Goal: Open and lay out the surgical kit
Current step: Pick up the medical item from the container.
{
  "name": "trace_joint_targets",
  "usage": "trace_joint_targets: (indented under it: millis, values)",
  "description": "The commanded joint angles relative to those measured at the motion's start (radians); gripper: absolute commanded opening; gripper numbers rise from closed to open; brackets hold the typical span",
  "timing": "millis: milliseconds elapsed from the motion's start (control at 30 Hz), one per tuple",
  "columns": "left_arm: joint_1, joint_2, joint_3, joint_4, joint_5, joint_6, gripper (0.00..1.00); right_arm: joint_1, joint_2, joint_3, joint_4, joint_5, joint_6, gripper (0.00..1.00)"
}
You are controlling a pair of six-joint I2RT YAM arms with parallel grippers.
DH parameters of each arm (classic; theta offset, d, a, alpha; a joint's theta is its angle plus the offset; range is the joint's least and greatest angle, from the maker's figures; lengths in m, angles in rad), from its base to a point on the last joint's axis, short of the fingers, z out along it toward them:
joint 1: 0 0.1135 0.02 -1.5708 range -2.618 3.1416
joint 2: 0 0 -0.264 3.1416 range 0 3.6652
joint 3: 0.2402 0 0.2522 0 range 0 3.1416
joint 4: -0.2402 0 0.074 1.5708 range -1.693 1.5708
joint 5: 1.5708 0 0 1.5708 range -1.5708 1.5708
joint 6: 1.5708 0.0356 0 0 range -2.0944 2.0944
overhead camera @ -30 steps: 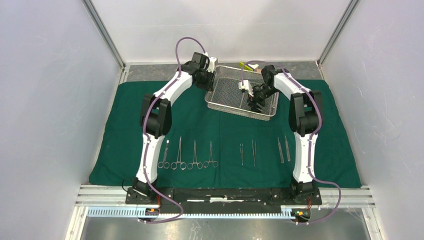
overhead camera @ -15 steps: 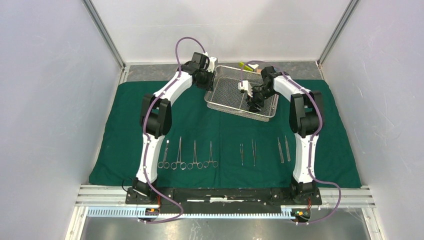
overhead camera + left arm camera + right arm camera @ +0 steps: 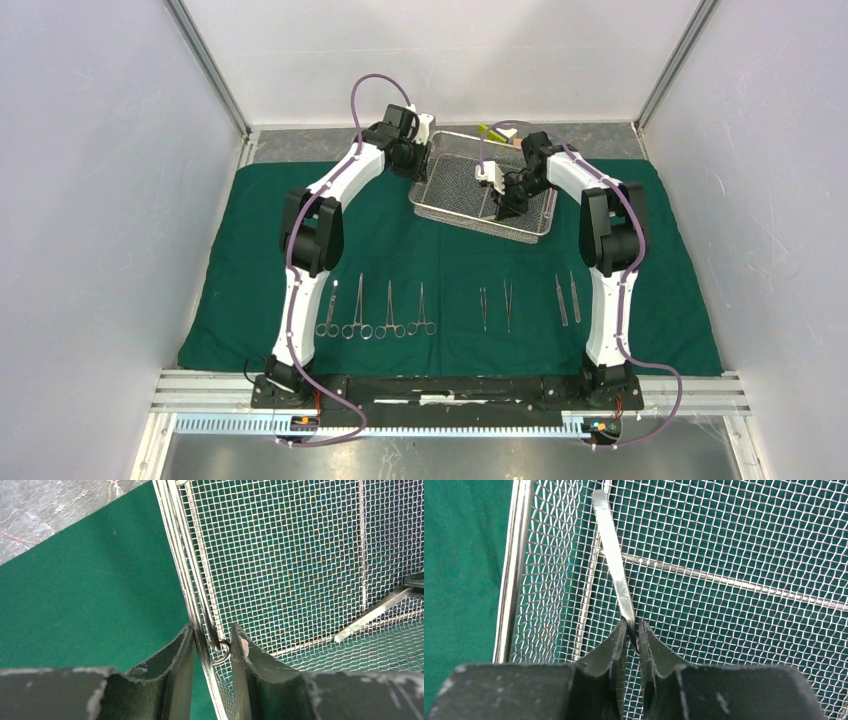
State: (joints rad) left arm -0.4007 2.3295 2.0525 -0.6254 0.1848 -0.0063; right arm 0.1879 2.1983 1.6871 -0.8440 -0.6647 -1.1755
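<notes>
Right tool (image 3: 631,630) pinching tweezers (image 3: 611,550), held end hidden, left tool (image 3: 212,641) clamping tray (image 3: 175,530)

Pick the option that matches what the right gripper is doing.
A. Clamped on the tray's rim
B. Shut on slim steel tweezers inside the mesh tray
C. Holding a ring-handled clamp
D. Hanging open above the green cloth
B: in the right wrist view, the right gripper pinches the end of flat steel tweezers over the floor of the wire-mesh tray. It is the left gripper that clamps the rim.
</notes>
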Motion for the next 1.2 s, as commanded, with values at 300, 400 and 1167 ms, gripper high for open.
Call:
trace_joint_targets:
  millis: [300, 400, 1167]
  values:
    - [-0.001, -0.044, -0.137, 0.041, -0.021, -0.153, 0.07, -0.014, -0.001, 0.117, -0.087, 0.040, 0.002, 0.00]
    - [-0.002, -0.067, -0.175, 0.065, 0.000, -0.205, 0.02, -0.022, -0.006, 0.137, -0.090, 0.034, 0.015, 0.00]
    - [-0.018, -0.160, -0.456, 0.279, 0.029, -0.602, 0.02, -0.050, -0.125, 0.118, 0.107, 0.087, 0.308, 0.00]
